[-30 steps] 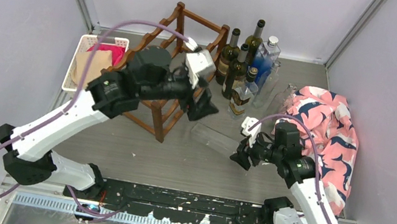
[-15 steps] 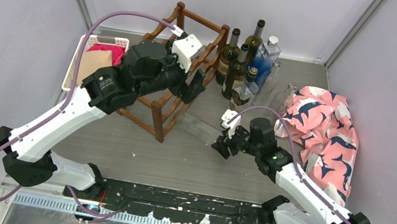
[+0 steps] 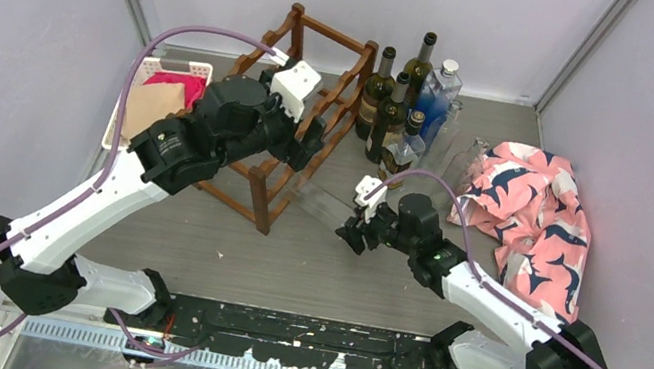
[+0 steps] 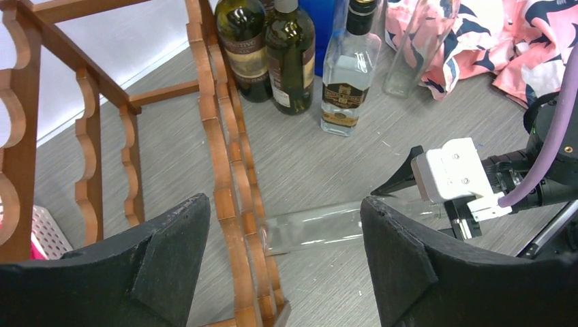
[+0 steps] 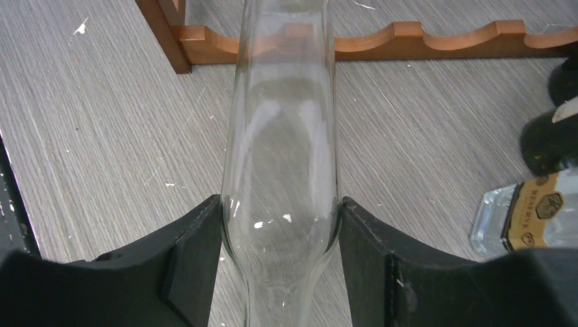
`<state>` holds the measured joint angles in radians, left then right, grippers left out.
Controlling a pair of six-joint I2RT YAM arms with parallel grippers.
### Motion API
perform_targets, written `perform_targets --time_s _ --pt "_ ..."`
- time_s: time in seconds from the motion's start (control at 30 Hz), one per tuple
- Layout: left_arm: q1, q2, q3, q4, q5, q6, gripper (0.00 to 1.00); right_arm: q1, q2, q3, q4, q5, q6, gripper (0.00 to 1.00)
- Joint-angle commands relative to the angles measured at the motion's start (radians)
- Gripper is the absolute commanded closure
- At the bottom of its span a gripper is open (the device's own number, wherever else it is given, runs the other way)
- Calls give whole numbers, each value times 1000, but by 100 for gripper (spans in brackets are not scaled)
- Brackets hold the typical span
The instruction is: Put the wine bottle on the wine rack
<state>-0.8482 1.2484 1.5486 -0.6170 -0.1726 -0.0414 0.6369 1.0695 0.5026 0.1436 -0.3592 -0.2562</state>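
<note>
Left of the rack (image 3: 252,194), the overhead showed me the basket (image 3: 138,70), pink and tan cloths inside. My right wrist view showed the clear bottle (image 5: 283,136) on its side, clamped in the right gripper (image 5: 279,219), far end just beside the rack's bottom rail. The left gripper (image 4: 285,204) hung wide open, empty, above.

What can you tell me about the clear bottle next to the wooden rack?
The clear glass bottle is colourless, unlabelled and looks empty. It lies roughly horizontal, low over the table, with its wide end pointing at the scalloped bottom rail of the wine rack. The right gripper clamps it near the shoulder. Whether it touches rail or table is unclear.
</note>
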Motion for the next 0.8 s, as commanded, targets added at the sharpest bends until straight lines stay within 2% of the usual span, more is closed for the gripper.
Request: perform_targets --time_s 0.0,0.27,0.53,0.77 --pt "13 -39 -7 82 -43 10 20 31 24 12 232 -7 34 99" --pt "21 -55 -30 74 -64 10 20 88 125 12 372 41 72 99" --pt "23 -82 -57 59 -86 -2 21 126 317 42 619 80 129 99" --pt "24 -110 -92 66 -117 -14 21 152 459 93 747 85 174 99"
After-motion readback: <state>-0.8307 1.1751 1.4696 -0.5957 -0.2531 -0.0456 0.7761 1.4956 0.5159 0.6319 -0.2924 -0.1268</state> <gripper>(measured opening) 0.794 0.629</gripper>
